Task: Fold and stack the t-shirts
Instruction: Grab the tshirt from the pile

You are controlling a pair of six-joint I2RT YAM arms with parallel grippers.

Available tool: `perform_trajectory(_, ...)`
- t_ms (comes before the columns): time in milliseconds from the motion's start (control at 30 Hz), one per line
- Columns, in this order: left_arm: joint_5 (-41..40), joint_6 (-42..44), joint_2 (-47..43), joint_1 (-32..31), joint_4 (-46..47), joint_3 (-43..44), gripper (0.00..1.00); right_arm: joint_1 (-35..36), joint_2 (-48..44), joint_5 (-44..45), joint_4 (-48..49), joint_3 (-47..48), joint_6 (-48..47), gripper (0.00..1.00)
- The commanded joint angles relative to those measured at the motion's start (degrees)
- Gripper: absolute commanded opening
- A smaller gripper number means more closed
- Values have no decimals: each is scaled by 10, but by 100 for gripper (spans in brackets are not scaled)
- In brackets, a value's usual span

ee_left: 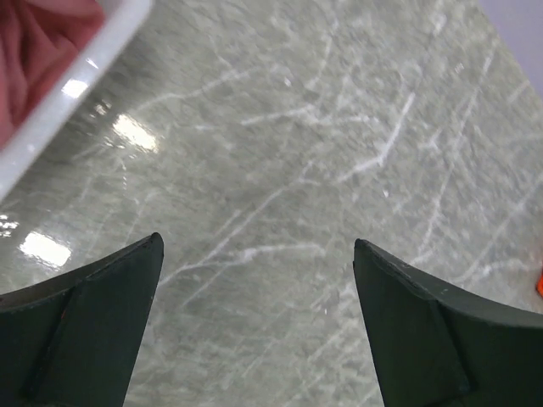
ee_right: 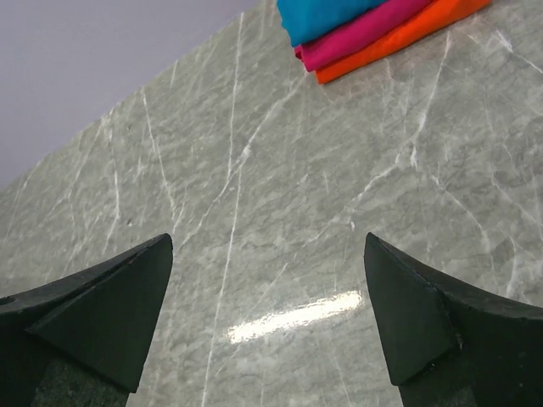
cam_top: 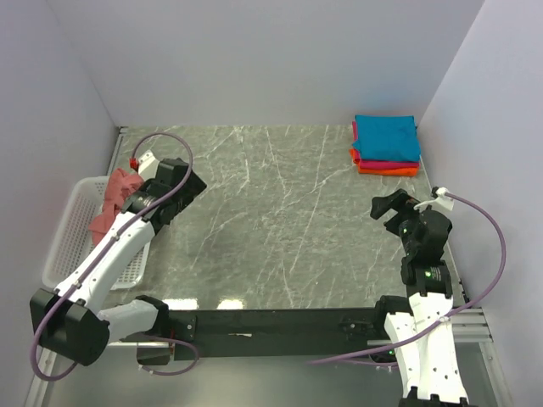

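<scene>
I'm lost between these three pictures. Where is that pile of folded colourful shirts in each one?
Top external: the pile of folded shirts lies in the table's far right corner, at the upper right of the picture.
Left wrist: only an orange sliver at the right edge, probably its bottom shirt.
Right wrist: the pile sits at the top edge, right of centre.
Shared landmark: the grey marble tabletop with white veins.

Robot lab: white-walled marble tabletop point(cam_top: 280, 220)

3 folded t-shirts point(cam_top: 386, 140) stacked far right; salmon shirt point(cam_top: 117, 188) in white basket point(cam_top: 66, 225).
</scene>
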Motion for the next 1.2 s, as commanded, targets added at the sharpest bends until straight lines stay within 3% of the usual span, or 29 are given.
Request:
perform_trajectory(0,-73,-32,27,17,-30,44,99,3,-7,-12,38,16,13,100)
perform_trajectory(267,-113,-102,130,141,-130,152,100,3,54,-84,59,20,15,100)
perform_trajectory(567,-77,-73,152,262,-82,111,99,3,125,-122,66,21,6,100)
perform_trajectory(600,-72,-52,158,274,-72,111,95,3,129,-123,65,24,5,100)
perform_trajectory(633,-62,-38,170,278,-54,112,77,4,135,-123,59,27,3,100)
perform_trajectory(700,-41,-8,192,285,-48,132,56,3,139,-123,59,28,1,99)
perform_trajectory(733,-39,-6,198,286,-52,142,3,3,139,-122,56,27,1,99)
perform_trajectory(833,-37,1,203,286,-74,174,1,3,135,-119,50,31,-1,98)
perform_trajectory(1033,-26,45,85,286,2,191,1,3,118,-124,51,30,-3,98)
perform_trajectory(1167,-5,77,35,287,41,279,1,3,110,-142,52,30,-8,96)
